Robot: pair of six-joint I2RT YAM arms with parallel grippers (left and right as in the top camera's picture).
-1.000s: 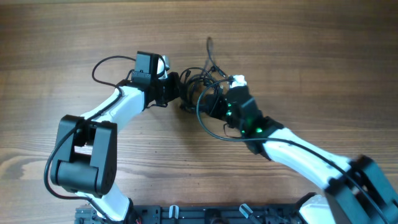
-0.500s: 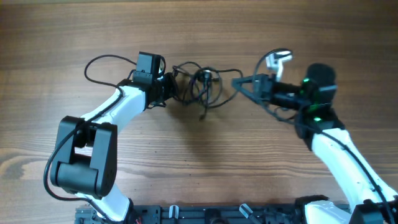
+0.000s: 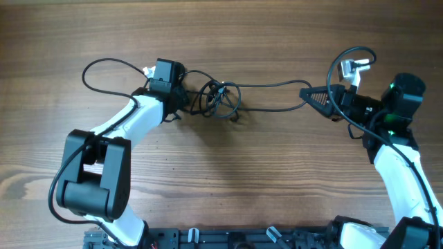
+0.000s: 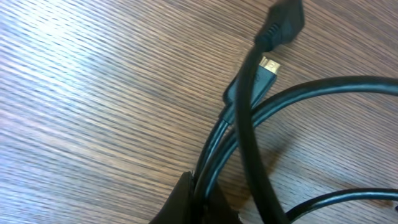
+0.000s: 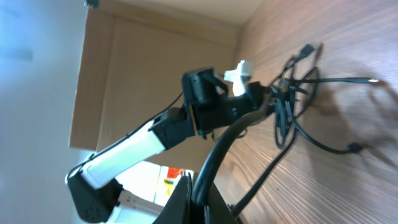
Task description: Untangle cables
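my left pincer (image 3: pixel 184 99) is clamped fully shut on the cables (image 3: pixel 220 98). it grips them at the 9 o'clock edge of the tangle, so the knot of loops sits just beside my fingertips at their 3 o'clock. in the left wrist view several black strands come together and vanish between my fingers (image 4: pixel 186 202) at the bottom of the frame. one thicker strand crosses over the others. a plug (image 4: pixel 268 66) with a bright metal tip lies on the bench (image 4: pixel 93 93) at about 1 o'clock from the grip, with a black plug (image 4: pixel 285 20) just past it.

my right pincer (image 3: pixel 309 94) is closed as well. it pinches one cable well apart from the tangle, which lies at its 9 o'clock. two strands (image 3: pixel 270 84) run from the knot across the bench to this pincer and meet at its tip. in the right wrist view the held cord (image 5: pixel 219 152) rises from between my fingers toward the tangle at 1 o'clock, beside my left arm (image 5: pixel 134 149).
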